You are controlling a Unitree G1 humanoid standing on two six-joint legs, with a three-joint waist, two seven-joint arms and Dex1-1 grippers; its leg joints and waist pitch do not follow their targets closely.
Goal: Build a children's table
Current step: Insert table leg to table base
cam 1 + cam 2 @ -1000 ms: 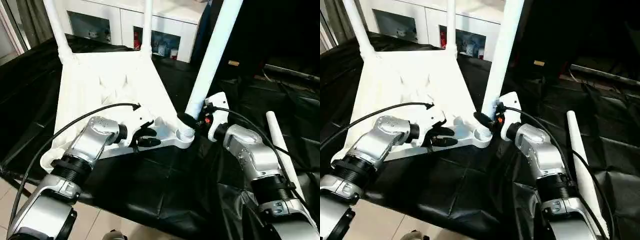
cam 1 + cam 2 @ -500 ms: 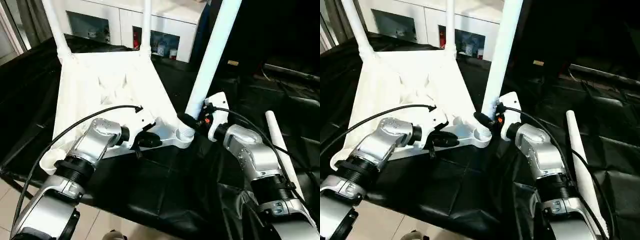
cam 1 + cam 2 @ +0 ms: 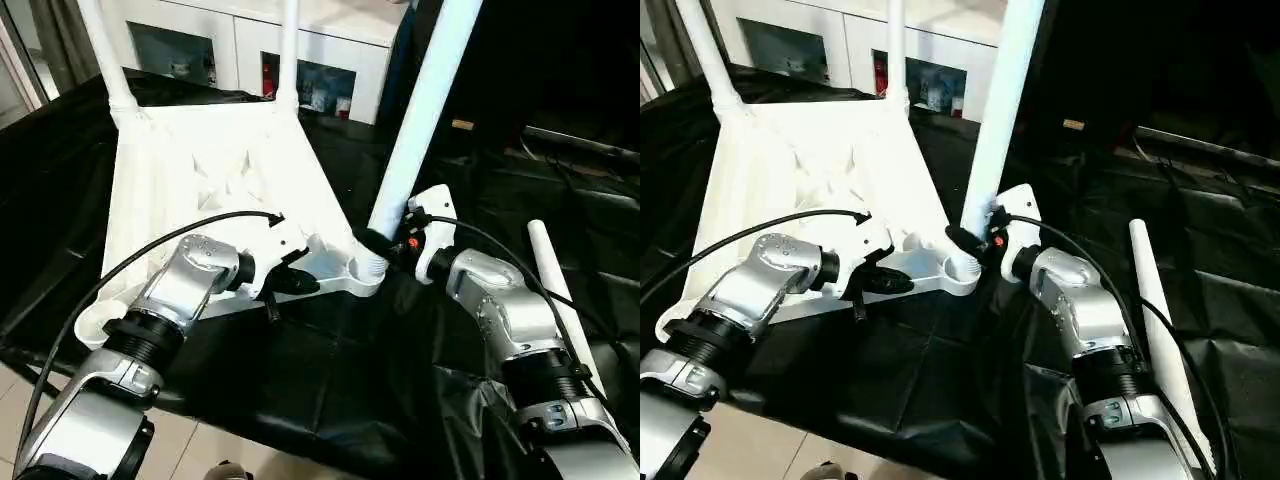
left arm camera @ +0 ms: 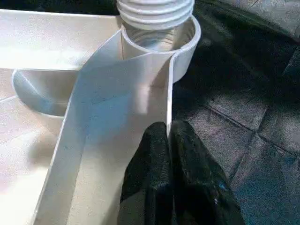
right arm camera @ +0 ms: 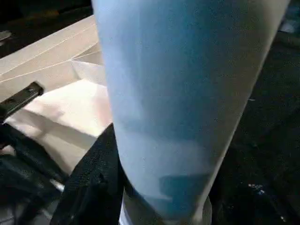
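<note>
**Gripping the Upturned Table at Its Near Corner**

Lying upside down on a black sheet (image 3: pixel 330 370), the children's table (image 3: pixel 200 170) shows its ribbed underside, with two legs already standing in the far corner sockets. The left gripper (image 4: pixel 168 136) is clenched on the thin rim of the tabletop just beside the near corner socket (image 4: pixel 183 37), its black fingers (image 4: pixel 150 164) pressed together over the edge. The right gripper (image 3: pixel 378 243) grasps the base of a third leg (image 3: pixel 425 110), which stands tilted with its threaded end in that socket. A fourth leg (image 3: pixel 555 290) lies loose on the sheet beside the right forearm. No writing or brand can be read anywhere. Behind the work stands a white cabinet (image 3: pixel 330 50) with glass doors, small items blurred inside; pale floor tiles (image 3: pixel 190 450) show below the sheet's near edge.
</note>
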